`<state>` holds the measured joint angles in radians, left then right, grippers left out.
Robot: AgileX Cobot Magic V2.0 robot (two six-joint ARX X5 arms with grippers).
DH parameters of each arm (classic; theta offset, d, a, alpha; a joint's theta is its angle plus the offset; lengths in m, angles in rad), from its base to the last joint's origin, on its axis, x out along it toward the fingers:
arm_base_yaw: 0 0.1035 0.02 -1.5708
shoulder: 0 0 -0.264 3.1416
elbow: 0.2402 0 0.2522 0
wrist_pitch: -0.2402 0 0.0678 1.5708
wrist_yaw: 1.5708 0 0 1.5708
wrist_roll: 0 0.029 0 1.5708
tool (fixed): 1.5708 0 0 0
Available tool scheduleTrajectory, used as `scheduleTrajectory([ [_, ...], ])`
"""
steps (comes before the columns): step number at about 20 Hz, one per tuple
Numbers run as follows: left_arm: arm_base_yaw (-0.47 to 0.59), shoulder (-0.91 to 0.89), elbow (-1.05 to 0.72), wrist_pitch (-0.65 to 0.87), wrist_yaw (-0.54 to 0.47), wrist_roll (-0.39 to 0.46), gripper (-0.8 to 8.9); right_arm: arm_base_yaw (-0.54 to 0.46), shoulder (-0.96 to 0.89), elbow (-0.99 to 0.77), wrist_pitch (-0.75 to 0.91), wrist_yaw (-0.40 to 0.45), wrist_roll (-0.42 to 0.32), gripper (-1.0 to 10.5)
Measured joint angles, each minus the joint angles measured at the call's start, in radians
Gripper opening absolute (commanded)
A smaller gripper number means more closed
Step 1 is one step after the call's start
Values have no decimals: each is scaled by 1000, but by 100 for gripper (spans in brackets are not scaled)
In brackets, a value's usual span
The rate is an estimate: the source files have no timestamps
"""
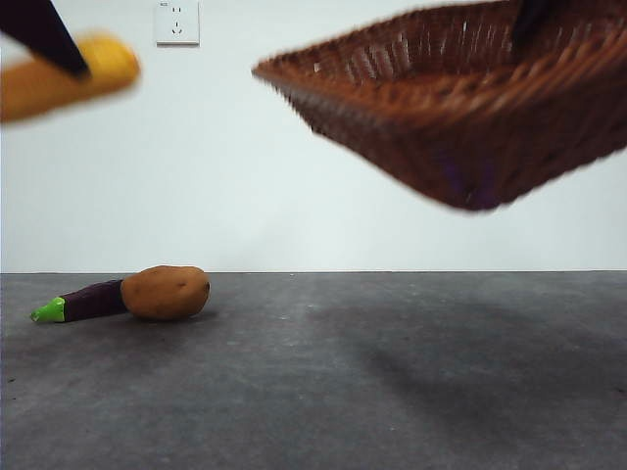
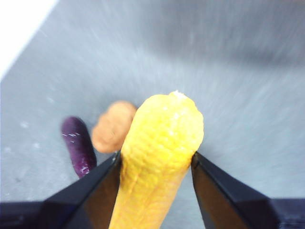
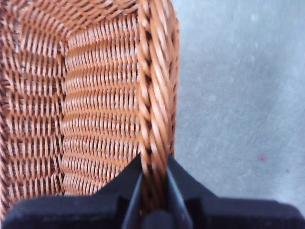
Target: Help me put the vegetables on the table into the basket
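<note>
My left gripper [image 2: 155, 162] is shut on the yellow corn cob [image 2: 159, 157], held high above the table; in the front view the corn cob [image 1: 64, 73] hangs at the top left, blurred. On the table [image 1: 392, 392] below lie the potato [image 1: 167, 292] and the purple eggplant [image 1: 86, 302], touching; the left wrist view shows the potato [image 2: 112, 128] and the eggplant [image 2: 78, 145] far beneath. My right gripper [image 3: 153, 179] is shut on the braided rim of the wicker basket [image 3: 95, 109]. The basket [image 1: 470, 108] hangs tilted in the air at the upper right.
A white wall with a power socket [image 1: 176, 22] stands behind the table. The basket casts a shadow on the grey surface at the right.
</note>
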<state>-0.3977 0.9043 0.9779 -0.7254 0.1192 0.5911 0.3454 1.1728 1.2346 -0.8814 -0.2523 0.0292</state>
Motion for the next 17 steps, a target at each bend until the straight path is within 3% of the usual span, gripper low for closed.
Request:
scheduleTrajectory([
  [4, -72, -174, 0, -93, 42, -156, -6, 0, -1, -147, 158, -17, 105, -12],
  [8, -198, -171, 0, -77, 44, -302, -6, 2, 0, -302, 284, -75, 214, -12],
  [14, -486, 148, 0, 259, 36, -461, -6, 2, 0, -355, 294, -74, 267, -12],
  [17, -525, 346, 0, 397, 32, -493, -6, 2, 0, -355, 295, -74, 271, -12],
])
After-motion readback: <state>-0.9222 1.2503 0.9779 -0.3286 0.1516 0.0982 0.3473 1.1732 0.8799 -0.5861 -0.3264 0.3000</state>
